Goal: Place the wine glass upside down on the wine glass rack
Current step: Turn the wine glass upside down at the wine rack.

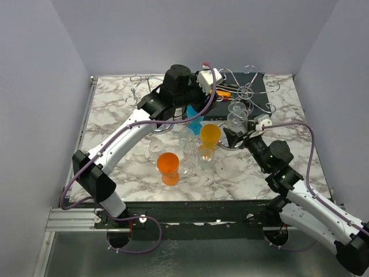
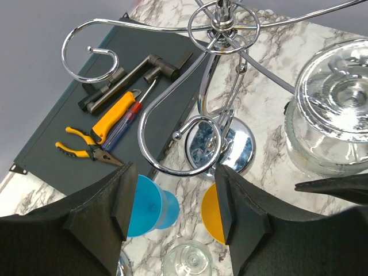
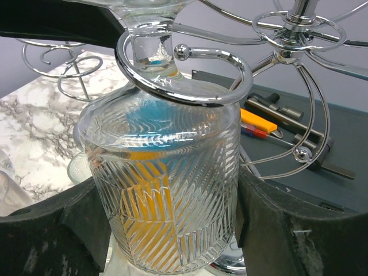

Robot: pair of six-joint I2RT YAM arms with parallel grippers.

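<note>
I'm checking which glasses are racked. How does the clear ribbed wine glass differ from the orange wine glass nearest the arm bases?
The clear ribbed wine glass is colourless; the orange wine glass is tinted orange. The clear ribbed wine glass hangs upside down from a rack hook inside the right gripper; the orange wine glass stands free on the table. Both are drinking glasses.

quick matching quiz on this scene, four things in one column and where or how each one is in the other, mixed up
Things:
1 ribbed glass
2 pliers
3 blue glass
4 left gripper

Place or state:
a open, holding nothing
b lying on the dark tray
c upside down in a rack hook
d on the marble

Pairs: 1-c, 2-b, 3-d, 4-a
</note>
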